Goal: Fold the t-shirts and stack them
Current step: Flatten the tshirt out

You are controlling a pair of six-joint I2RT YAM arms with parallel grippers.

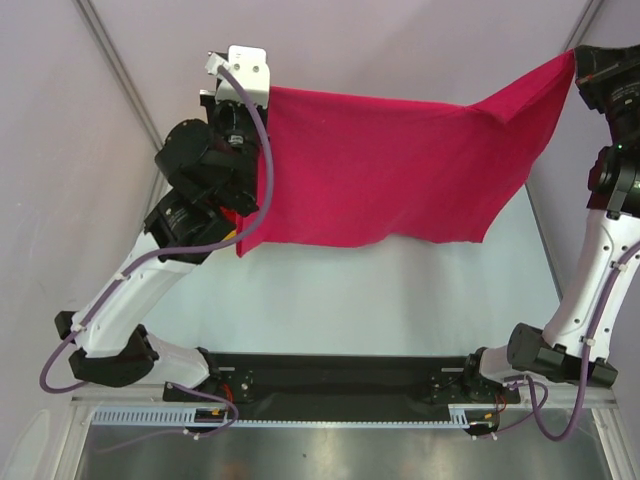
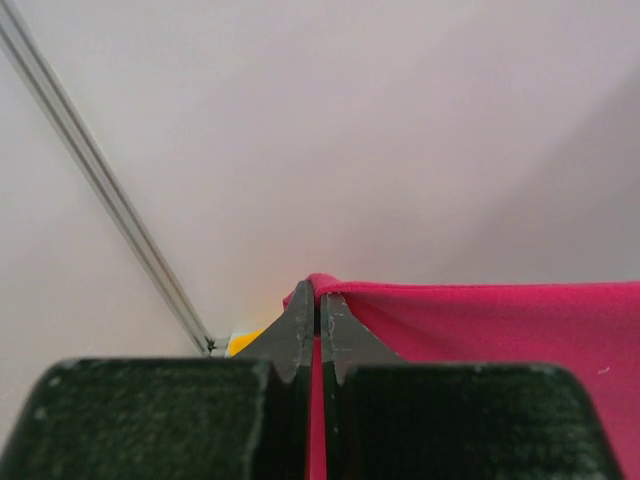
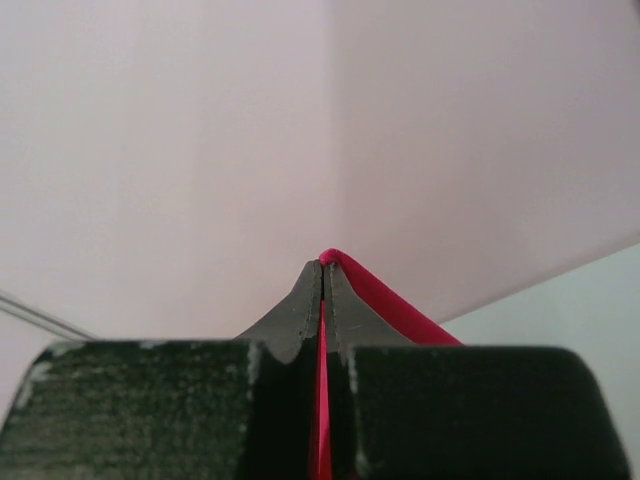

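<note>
Your left gripper (image 2: 318, 305) is clenched on a small bunched corner of the shirt (image 1: 380, 170), with little cloth showing past the jaws. Pull the arms further apart and that corner could slip out, dropping one side. The left arm's purple cable (image 1: 262, 170) crosses the shirt's left edge in the top view and could snag it as you lower. The shirt hangs spread in the air over the bench (image 1: 350, 300), its lower hem loose and wavy (it looks clear of the surface, though I can't be sure). Your right gripper (image 3: 322, 275) is also clamped on a corner. The top edge slants up toward it, so the skewed cloth may land creased.
</note>
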